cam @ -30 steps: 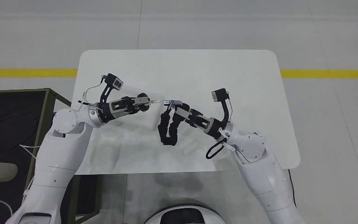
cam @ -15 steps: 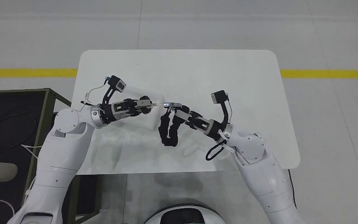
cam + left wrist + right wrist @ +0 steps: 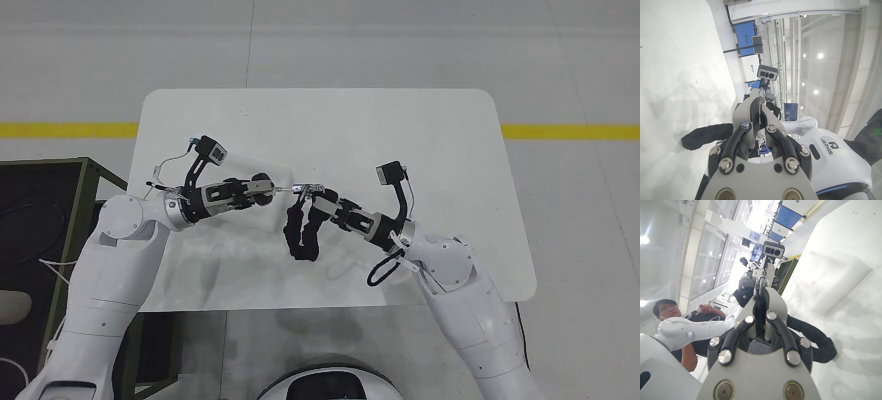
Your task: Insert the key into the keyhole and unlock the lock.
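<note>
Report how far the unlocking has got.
Done: left gripper shut on the key, right gripper shut on the lock. In hand: key tip meets the lock's end; how deep, I cannot tell. To do: the turn and the lock opening.

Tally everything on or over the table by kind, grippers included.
key: 1
lock: 1
grippers: 2 (left gripper, right gripper)
table: 1
Total: 5
</note>
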Available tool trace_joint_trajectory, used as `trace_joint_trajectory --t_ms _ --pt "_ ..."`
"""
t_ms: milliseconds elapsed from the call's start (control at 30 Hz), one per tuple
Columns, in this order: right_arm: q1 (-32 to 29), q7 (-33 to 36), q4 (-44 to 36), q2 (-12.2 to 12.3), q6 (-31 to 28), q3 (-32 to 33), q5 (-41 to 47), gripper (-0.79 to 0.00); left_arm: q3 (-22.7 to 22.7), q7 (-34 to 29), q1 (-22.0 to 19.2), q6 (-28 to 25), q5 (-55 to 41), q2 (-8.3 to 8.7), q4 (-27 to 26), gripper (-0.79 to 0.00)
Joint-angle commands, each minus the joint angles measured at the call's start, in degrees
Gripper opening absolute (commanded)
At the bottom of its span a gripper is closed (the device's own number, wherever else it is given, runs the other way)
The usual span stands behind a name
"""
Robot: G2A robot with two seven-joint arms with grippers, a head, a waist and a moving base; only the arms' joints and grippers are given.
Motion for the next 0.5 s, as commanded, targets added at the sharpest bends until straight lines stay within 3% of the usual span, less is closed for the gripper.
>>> trace_joint_trajectory --t_ms 0,467 --pt "0.07 0.23 -0.03 0.03 0.23 0.02 -0.03 -0.785 0.10 -0.05 0.03 0.02 0.04 -0.08 -0.09 -0.785" --pt "0.12 0.81 -2.99 0.55 3.84 0.59 -6.72 -0.785 1.19 -1.08 -0.30 0.77 0.99 -0.73 0.00 -0.785"
